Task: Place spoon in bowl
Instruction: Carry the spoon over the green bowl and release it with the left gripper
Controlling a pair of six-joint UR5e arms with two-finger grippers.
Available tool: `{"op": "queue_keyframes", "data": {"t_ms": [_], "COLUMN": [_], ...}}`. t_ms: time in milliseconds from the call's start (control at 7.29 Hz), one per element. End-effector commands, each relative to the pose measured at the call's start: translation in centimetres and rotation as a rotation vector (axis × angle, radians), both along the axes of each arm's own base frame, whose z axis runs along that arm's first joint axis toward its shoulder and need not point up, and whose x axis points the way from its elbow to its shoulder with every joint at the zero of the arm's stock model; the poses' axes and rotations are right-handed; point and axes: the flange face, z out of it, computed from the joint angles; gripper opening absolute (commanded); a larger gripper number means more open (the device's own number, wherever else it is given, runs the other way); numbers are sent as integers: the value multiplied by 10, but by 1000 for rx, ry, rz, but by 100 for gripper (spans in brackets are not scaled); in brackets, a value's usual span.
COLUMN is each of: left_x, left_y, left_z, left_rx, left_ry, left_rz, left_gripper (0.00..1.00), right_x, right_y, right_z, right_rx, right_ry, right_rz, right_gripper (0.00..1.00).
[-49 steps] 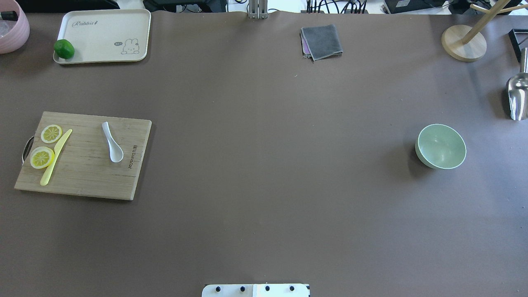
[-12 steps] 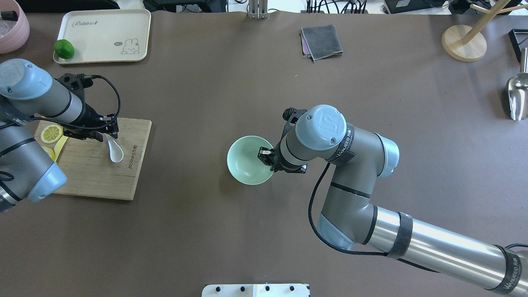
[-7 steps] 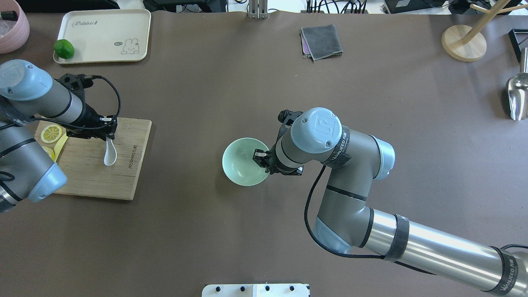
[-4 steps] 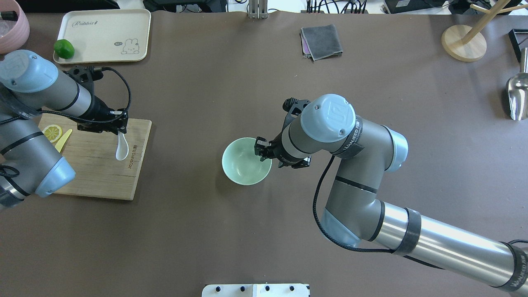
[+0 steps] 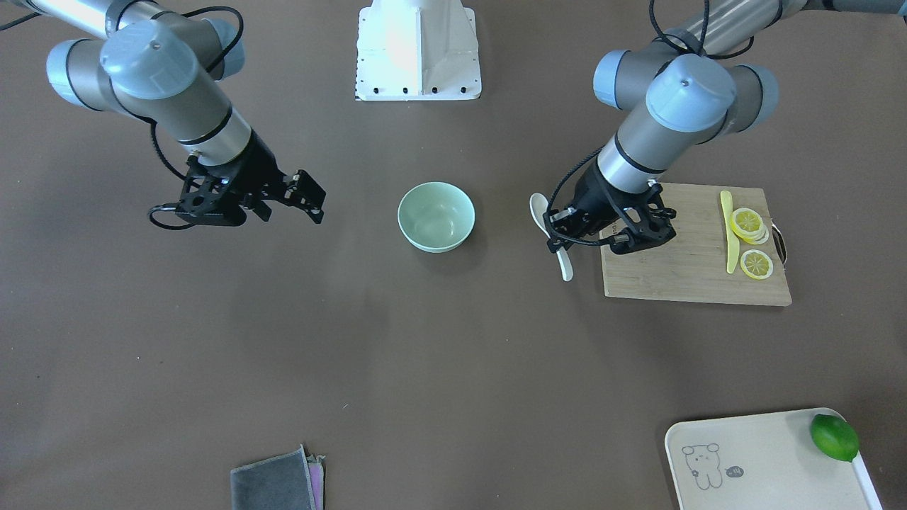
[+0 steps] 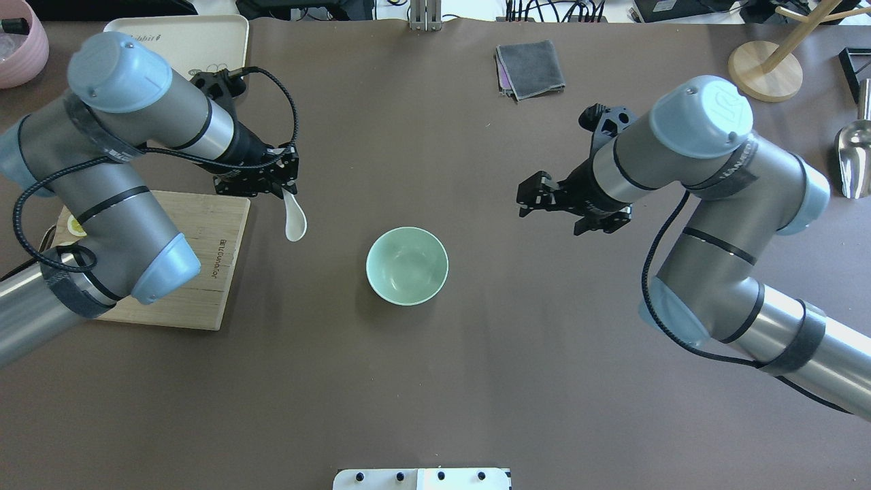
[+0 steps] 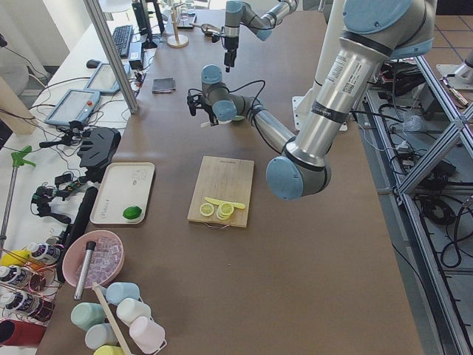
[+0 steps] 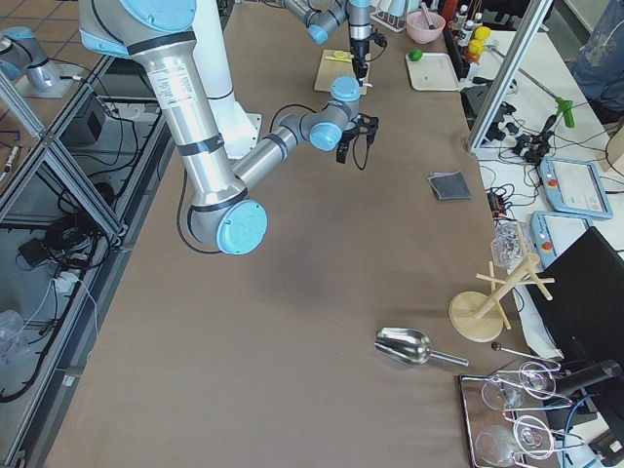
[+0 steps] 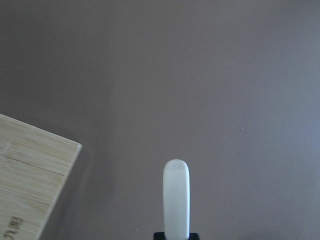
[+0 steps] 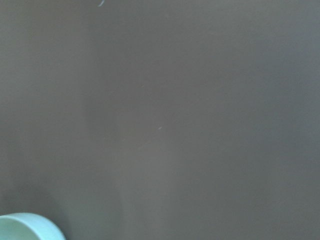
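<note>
The white spoon (image 6: 294,221) hangs from my left gripper (image 6: 282,192), which is shut on its handle. It is held above the table, just past the cutting board's right edge and left of the bowl. In the front view the spoon (image 5: 541,210) sits right of the bowl (image 5: 436,216) in the left gripper (image 5: 560,239). The left wrist view shows the spoon (image 9: 176,200) over bare table. The mint-green bowl (image 6: 407,265) stands upright and empty at mid-table. My right gripper (image 6: 529,197) is open and empty, up and to the right of the bowl; it also shows in the front view (image 5: 310,198). The bowl's rim (image 10: 25,227) shows in the right wrist view.
A wooden cutting board (image 6: 170,272) with lemon slices (image 5: 751,227) and a yellow knife (image 5: 728,230) lies at the left. A cream tray (image 5: 765,460) holds a lime (image 5: 835,437). A grey cloth (image 6: 531,68), wooden stand (image 6: 765,71) and metal scoop (image 6: 854,160) lie at the far side.
My left gripper has carried the spoon right, off the cutting board towards the bowl. My right gripper has let go of the bowl's rim and drawn back to the right. The bowl stays put.
</note>
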Motion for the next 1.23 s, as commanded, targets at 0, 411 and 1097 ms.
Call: {"op": "queue_keyframes", "data": {"t_ms": [0, 411, 1097], "left_x": [57, 119, 84], "left_y": [34, 89, 61], "left_z": [-47, -64, -32], "left_rx": [-9, 22, 77], "left_ry": [24, 13, -36], "left_rz": [-32, -52, -60], "left_gripper": [0, 0, 97], "right_x": [55, 70, 82], "right_y": [-16, -20, -19], "right_z": [58, 64, 75], "right_rx": [81, 71, 64], "right_ry": [64, 56, 65], "right_rz": [-60, -63, -49], "right_gripper": [100, 100, 100]}}
